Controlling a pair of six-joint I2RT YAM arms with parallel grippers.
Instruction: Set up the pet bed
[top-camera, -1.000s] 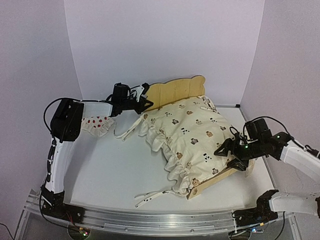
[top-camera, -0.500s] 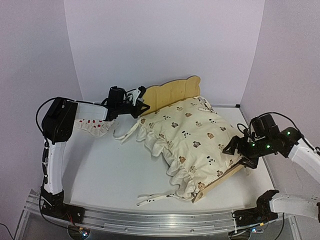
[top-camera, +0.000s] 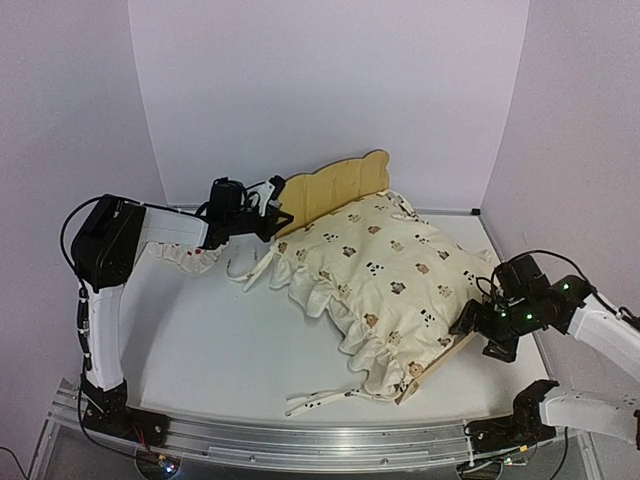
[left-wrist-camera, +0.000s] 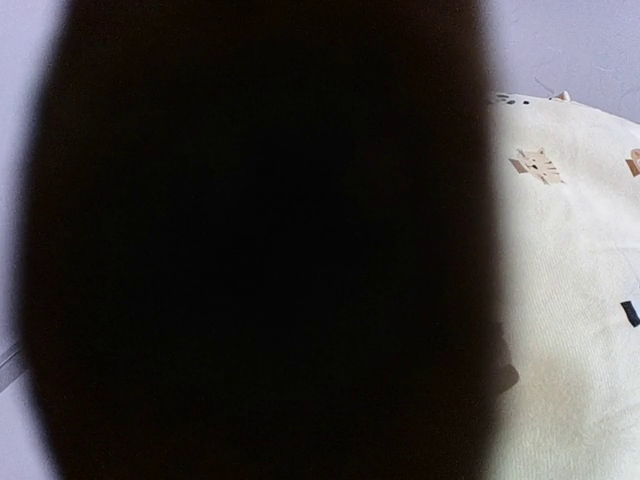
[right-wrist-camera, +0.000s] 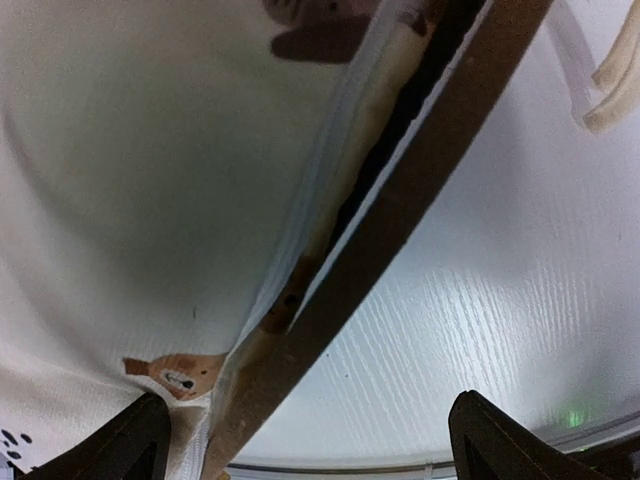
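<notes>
Now pet bed (top-camera: 335, 185) turned, R gripper (top-camera: 478, 337) lower, open.

A white table (top-camera: 230, 350) carries the plywood pet bed (top-camera: 335, 185). Left of the bed's headboard lies a small strawberry-print pillow (top-camera: 185, 258). Cream tie straps (top-camera: 320, 400) trail onto the tabletop at the bed's near foot corner.

Plywood pet bed (top-camera: 335, 185), scalloped headboard upright at back, lying diagonally, foot front-right.
</notes>
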